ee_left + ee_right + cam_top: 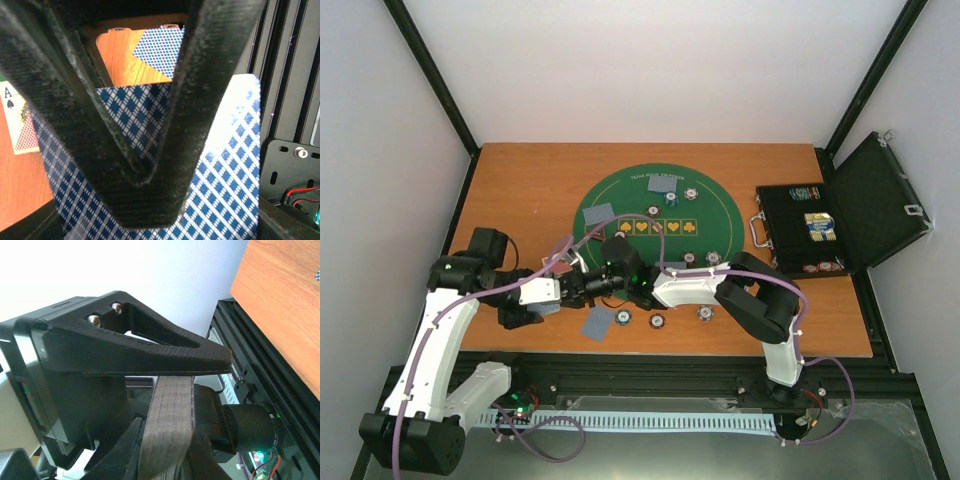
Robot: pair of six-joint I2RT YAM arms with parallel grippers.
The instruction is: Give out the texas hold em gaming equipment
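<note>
1. The right gripper (618, 268) is clamped on a thick stack of playing cards (167, 425), seen edge-on, above the bare table left of the round green felt mat (620, 195).
2. The left gripper (147, 187) meets it from the left. Its black fingertips stand well apart at a blue-and-white diamond-backed card (220, 165); whether they pinch it cannot be told.
3. A loose grey-blue card (598, 322) lies on the brown wooden table (520, 190) near the front edge, with a small round striped-edge poker chip (624, 318) just beside it.
</note>
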